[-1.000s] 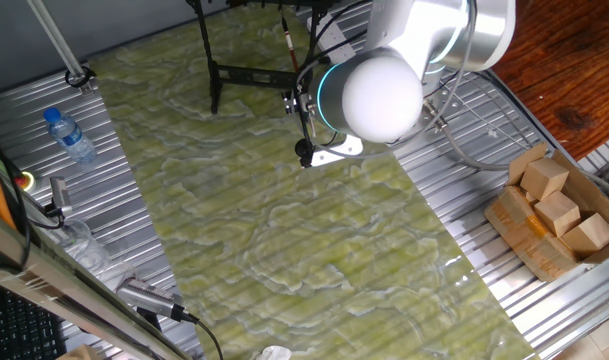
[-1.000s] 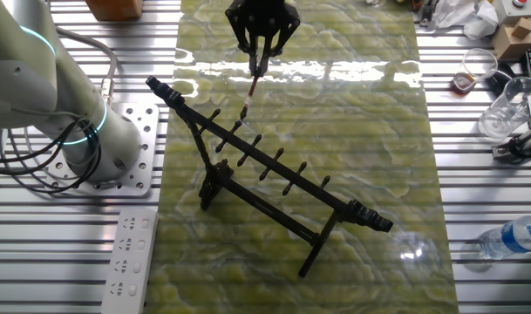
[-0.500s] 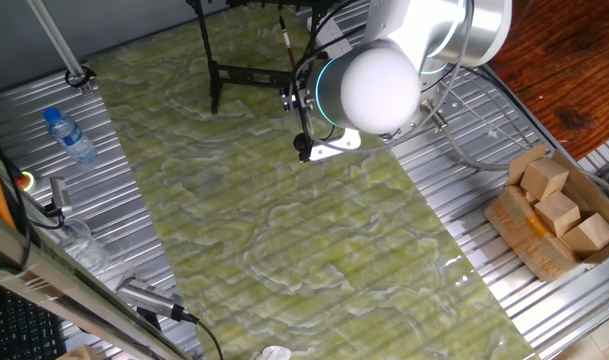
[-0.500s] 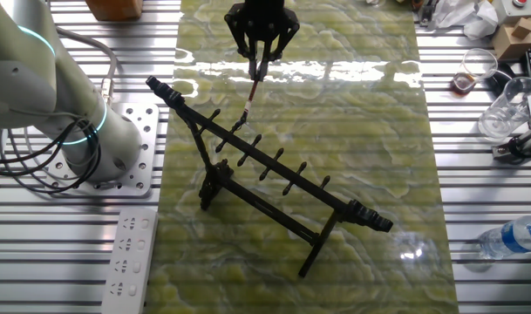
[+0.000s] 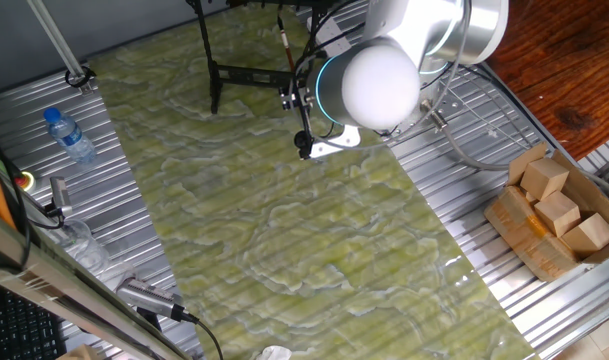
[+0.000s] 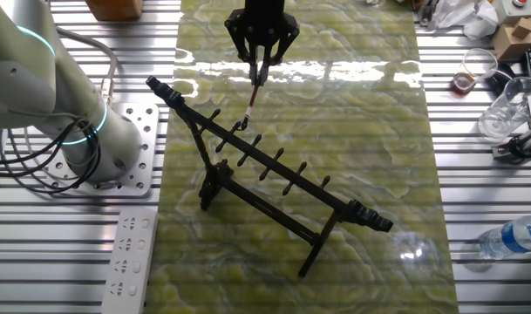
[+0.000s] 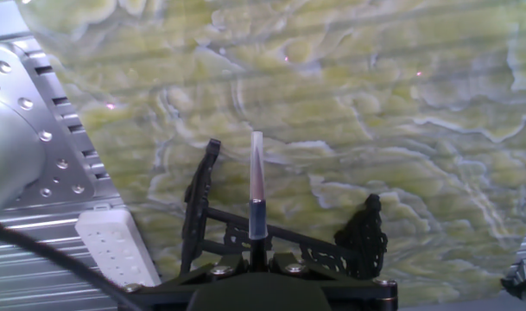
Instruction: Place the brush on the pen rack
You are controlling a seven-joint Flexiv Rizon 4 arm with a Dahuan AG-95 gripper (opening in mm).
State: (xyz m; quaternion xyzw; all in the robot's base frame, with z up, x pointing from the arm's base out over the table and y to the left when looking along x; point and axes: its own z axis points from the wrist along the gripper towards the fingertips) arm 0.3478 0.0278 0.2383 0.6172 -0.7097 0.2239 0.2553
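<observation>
My gripper (image 6: pixel 262 63) hangs at the far end of the green mat, shut on the brush (image 6: pixel 255 87). The brush hangs down from the fingers, reddish-brown, and its lower end sits right at the upper end of the pen rack (image 6: pixel 274 166), by the first pegs. I cannot tell if they touch. In the hand view the brush (image 7: pixel 256 186) points straight away from my gripper (image 7: pixel 258 259), pale end far out, with the black rack (image 7: pixel 200 207) below it. In one fixed view the brush (image 5: pixel 285 38) shows as a thin stick near the rack (image 5: pixel 246 72). The arm's white joint (image 5: pixel 379 85) hides most of the gripper.
A white power strip (image 6: pixel 130 260) lies left of the rack by the arm's base (image 6: pixel 73 131). Glass cups (image 6: pixel 502 113) and a water bottle (image 6: pixel 514 237) stand on the right. A cardboard box of wooden blocks (image 5: pixel 556 215) sits beside the mat.
The gripper, still holding the brush, has edged slightly toward the rack. The brush's lower end now sits a little closer to the rack's upper bar.
</observation>
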